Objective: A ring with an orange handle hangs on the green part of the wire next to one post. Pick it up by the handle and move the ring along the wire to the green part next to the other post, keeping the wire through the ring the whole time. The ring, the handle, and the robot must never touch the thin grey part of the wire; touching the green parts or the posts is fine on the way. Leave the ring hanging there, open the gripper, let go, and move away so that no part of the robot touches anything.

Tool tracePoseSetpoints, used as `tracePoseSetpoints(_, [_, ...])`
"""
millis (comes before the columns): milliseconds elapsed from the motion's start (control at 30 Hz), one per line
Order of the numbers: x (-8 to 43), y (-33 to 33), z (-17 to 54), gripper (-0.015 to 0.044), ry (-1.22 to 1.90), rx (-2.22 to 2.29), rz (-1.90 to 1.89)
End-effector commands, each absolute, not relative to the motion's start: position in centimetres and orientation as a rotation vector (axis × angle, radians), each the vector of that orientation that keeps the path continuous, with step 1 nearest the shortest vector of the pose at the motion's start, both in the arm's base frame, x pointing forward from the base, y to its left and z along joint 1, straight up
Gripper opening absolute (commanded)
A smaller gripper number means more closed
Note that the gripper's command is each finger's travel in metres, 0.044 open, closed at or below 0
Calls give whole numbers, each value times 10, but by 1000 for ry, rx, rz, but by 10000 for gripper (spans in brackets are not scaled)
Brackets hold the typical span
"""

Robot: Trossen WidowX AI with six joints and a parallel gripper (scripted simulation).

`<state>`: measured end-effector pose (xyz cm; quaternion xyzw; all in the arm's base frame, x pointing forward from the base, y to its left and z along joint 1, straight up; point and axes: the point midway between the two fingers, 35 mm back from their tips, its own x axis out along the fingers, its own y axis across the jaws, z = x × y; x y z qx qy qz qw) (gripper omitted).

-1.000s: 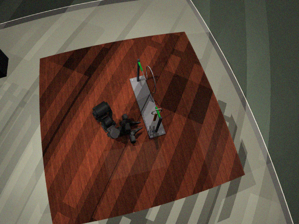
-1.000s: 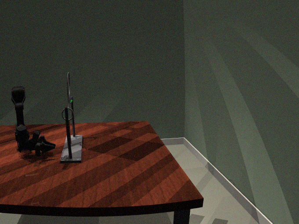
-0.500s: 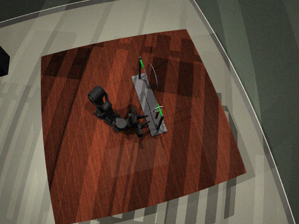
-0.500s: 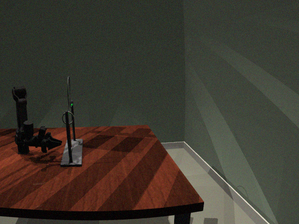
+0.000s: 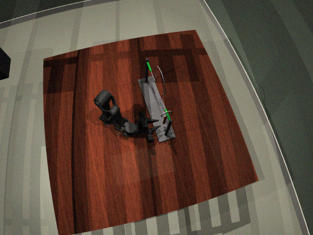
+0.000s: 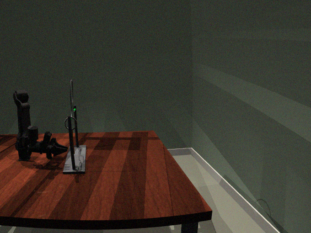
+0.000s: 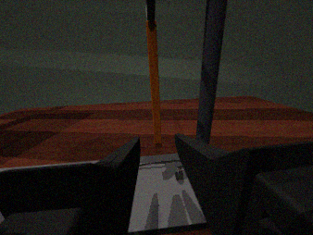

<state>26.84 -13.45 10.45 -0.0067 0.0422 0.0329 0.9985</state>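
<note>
Orange handle (image 5: 165, 119) (image 7: 154, 83) hangs just beyond your gripper (image 5: 159, 123) (image 6: 67, 149) (image 7: 157, 140), partly open and empty, low above the wooden table (image 5: 202, 141) (image 6: 130, 190) (image 7: 60, 139).

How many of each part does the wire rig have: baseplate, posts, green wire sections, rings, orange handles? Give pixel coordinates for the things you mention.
Baseplate (image 5: 150, 95) (image 6: 82, 157): 1
Posts (image 5: 146, 72) (image 6: 71, 140) (image 7: 210, 69): 2
Green wire sections (image 5: 149, 66) (image 6: 74, 109): 2
Rings (image 5: 171, 111) (image 6: 65, 123): 1
Orange handles (image 5: 165, 120) (image 7: 154, 79): 1
Total: 7
</note>
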Motion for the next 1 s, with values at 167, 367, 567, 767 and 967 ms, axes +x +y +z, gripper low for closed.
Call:
tracePoseSetpoints(167, [284,-137,106,160,79,-17,63])
tracePoseSetpoints(367, [293,-136,105,160,78,-17,63])
tracePoseSetpoints(567, [303,-136,105,160,77,-17,62])
tracePoseSetpoints(767, [312,-135,104,160,76,-16,62])
tracePoseSetpoints(967, [321,-133,103,160,74,-16,62])
